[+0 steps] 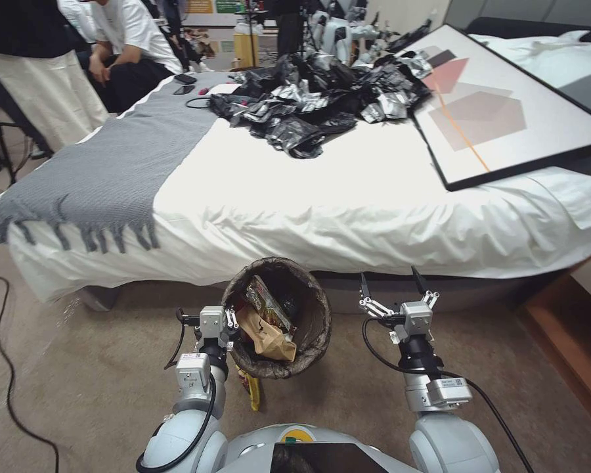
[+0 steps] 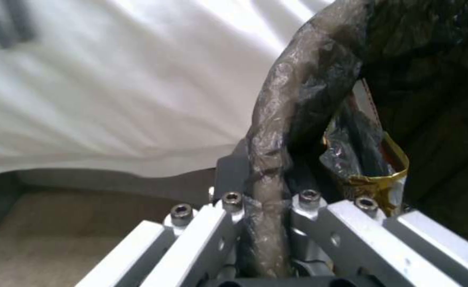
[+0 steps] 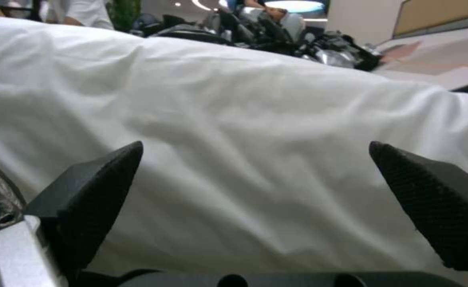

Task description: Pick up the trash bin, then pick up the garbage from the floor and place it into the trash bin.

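Your left gripper [image 1: 233, 326] is clamped on the bin's [image 1: 312, 341] rim, lined edge pinched right between the jaws, bin held just before the bed [image 1: 348, 197]. Brown liner, wrappers and a paper bag [image 1: 266, 336] inside. Right gripper [image 1: 393, 284] hangs wide open beside it.

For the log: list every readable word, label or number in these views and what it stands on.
None can be read.
Posters on the far wall: too small.
Stickers on the right arm and left arm: too small.
Packet in the trash bin: print blurred.
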